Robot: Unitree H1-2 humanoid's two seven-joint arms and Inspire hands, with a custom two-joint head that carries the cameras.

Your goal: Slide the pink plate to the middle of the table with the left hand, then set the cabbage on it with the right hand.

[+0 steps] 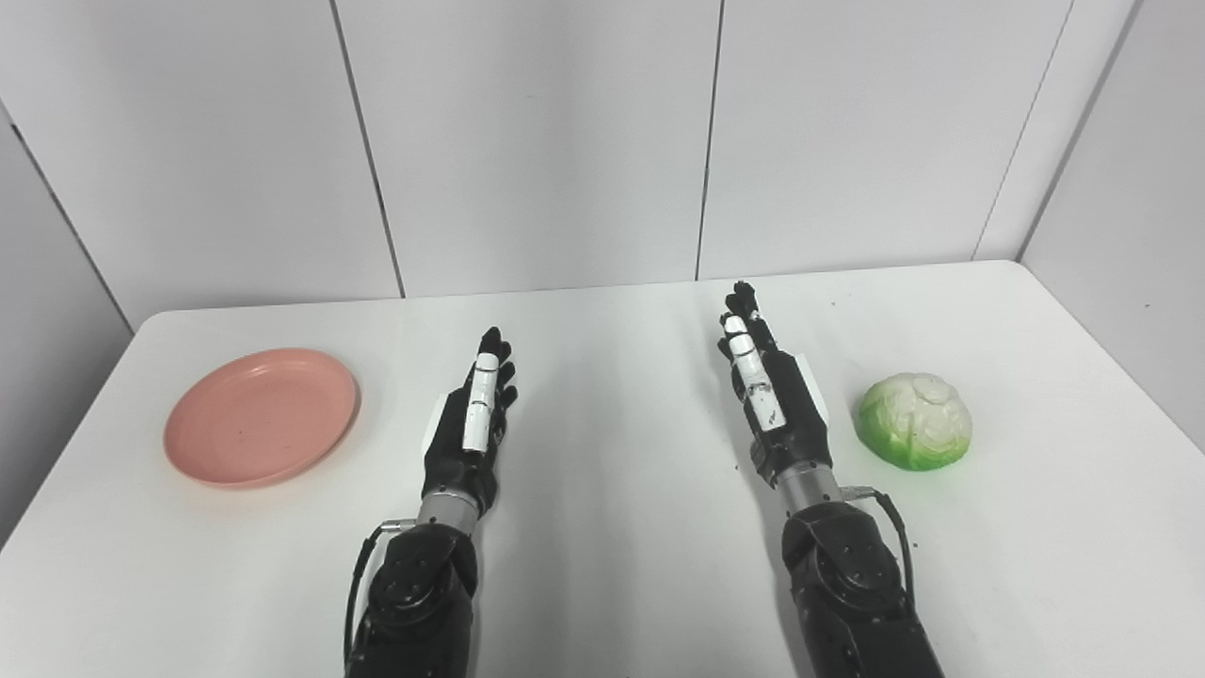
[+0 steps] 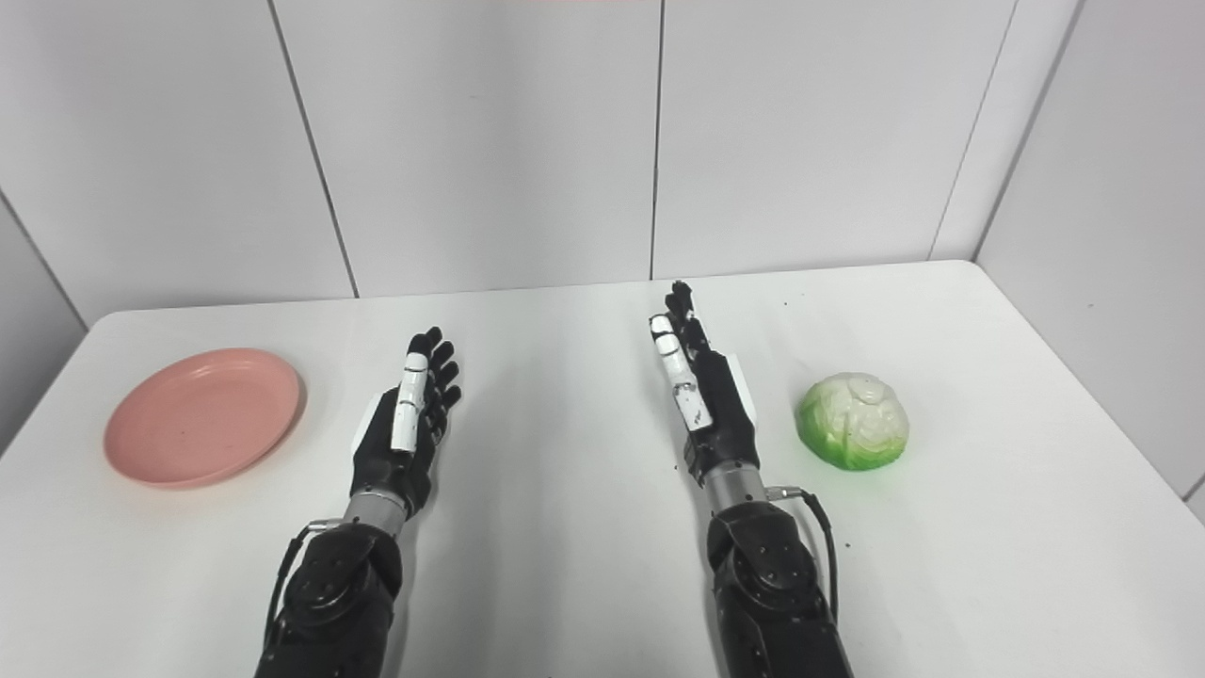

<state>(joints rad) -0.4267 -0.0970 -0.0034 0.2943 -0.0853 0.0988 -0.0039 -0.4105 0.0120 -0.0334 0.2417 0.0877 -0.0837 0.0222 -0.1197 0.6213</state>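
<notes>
The pink plate (image 1: 261, 417) lies near the left edge of the table (image 1: 602, 565), apart from the left hand (image 1: 471, 424), which is flat, fingers straight, holding nothing. The right hand (image 1: 772, 395) is also stretched and empty. The cabbage (image 1: 914, 420) sits just beside it, toward the right edge.

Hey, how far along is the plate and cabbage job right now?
Nothing looks done yet. The pink plate sits at the table's left side, not the middle, and it is bare. The cabbage rests on the right. Nothing is in hand: the left robot hand and right robot hand are open, touching neither. Both the slide and the placing remain.
</notes>
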